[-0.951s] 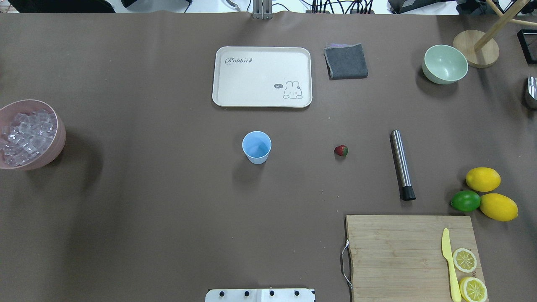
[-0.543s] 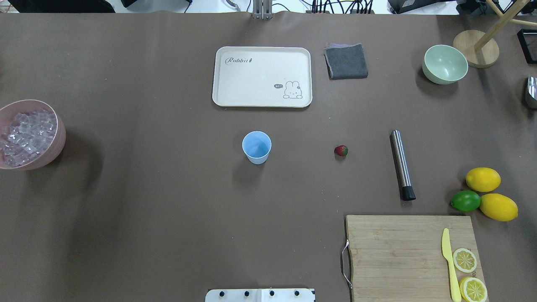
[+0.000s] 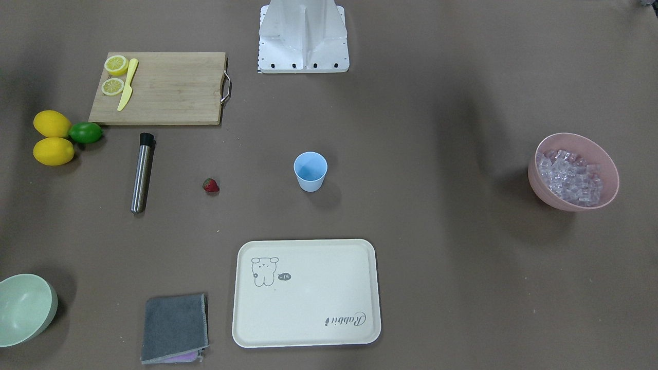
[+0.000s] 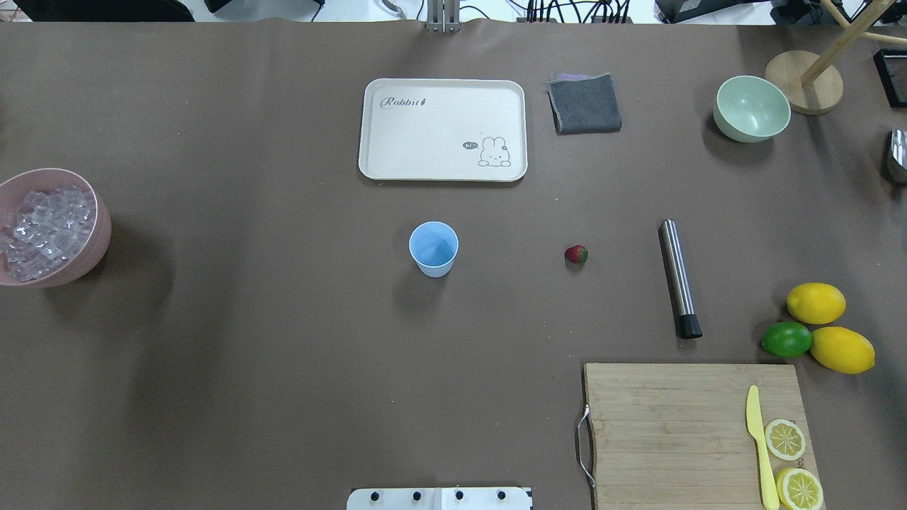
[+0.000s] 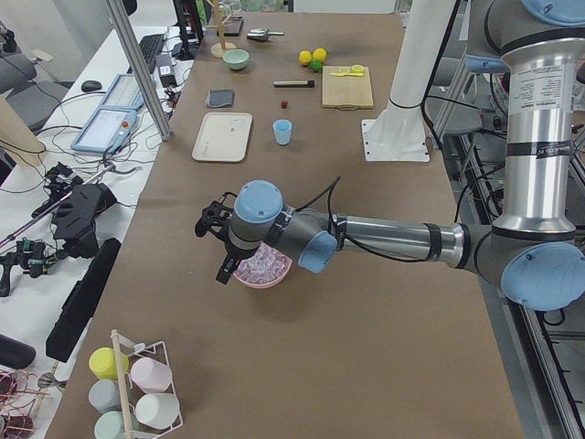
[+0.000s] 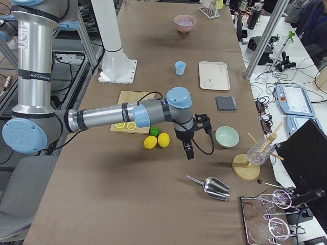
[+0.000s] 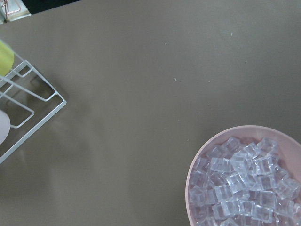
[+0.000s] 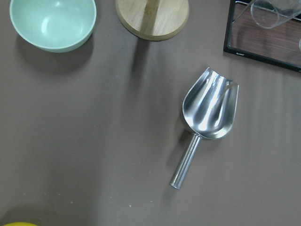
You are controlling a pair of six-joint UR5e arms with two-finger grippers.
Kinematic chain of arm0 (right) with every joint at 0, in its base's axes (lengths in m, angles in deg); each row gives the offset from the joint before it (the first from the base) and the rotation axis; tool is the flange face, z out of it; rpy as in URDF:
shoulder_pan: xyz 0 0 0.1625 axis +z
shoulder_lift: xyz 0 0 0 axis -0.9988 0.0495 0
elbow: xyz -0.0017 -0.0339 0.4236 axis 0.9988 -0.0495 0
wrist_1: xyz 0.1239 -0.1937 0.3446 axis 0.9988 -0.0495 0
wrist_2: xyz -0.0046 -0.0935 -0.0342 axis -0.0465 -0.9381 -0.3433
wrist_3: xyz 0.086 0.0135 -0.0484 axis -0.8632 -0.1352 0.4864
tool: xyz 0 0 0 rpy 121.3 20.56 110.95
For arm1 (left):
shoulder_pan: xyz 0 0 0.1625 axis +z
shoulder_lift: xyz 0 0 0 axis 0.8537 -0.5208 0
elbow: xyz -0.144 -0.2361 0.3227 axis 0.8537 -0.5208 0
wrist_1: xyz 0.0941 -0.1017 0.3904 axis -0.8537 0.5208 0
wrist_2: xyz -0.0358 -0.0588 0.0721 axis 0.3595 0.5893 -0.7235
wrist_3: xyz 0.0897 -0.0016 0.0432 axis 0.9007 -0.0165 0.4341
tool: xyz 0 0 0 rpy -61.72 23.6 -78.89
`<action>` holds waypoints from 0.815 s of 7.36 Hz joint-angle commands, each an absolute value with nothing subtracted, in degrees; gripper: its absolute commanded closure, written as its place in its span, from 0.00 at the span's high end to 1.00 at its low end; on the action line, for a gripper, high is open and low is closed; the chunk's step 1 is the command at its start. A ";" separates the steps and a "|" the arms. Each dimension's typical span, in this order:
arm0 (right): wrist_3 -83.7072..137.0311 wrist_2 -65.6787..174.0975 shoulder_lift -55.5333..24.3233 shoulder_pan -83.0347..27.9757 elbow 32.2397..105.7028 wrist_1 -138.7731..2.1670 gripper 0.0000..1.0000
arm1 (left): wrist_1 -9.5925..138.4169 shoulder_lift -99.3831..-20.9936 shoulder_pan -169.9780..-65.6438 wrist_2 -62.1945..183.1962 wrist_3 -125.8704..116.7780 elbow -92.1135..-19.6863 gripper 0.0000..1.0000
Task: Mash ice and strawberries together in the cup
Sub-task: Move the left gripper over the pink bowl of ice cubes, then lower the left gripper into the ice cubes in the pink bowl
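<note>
Nothing is changing from a second ago: cup [image 4: 434, 248] is sitting empty mid-desk, strawberry [image 4: 576, 254] apart, ice [image 4: 46, 230] in its bowl [image 4: 103, 234]. My left hand [image 5: 222, 265] is hovering by the bowl, right hand [image 6: 188, 150] above the scoop [image 8: 207, 113]; their openings I cannot tell.

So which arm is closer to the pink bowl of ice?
Left. The left gripper hovers beside the pink bowl; the right gripper hangs at the opposite end, near the lemons.

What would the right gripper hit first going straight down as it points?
Likely the metal scoop, lying mid-frame in its wrist view below the right gripper; depth is unclear, so it might land on bare table beside the handle.
</note>
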State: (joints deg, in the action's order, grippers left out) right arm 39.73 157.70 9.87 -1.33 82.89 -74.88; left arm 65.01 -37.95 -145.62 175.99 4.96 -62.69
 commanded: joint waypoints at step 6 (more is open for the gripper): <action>21.02 161.35 9.15 -9.81 88.12 -73.92 1.00 | 76.52 -36.55 -126.49 165.37 -21.26 -61.10 0.98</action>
State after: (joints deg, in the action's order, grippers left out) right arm 22.62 161.42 8.89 -8.21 87.60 -74.58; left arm 73.74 -36.83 -129.54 166.94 -18.57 -62.15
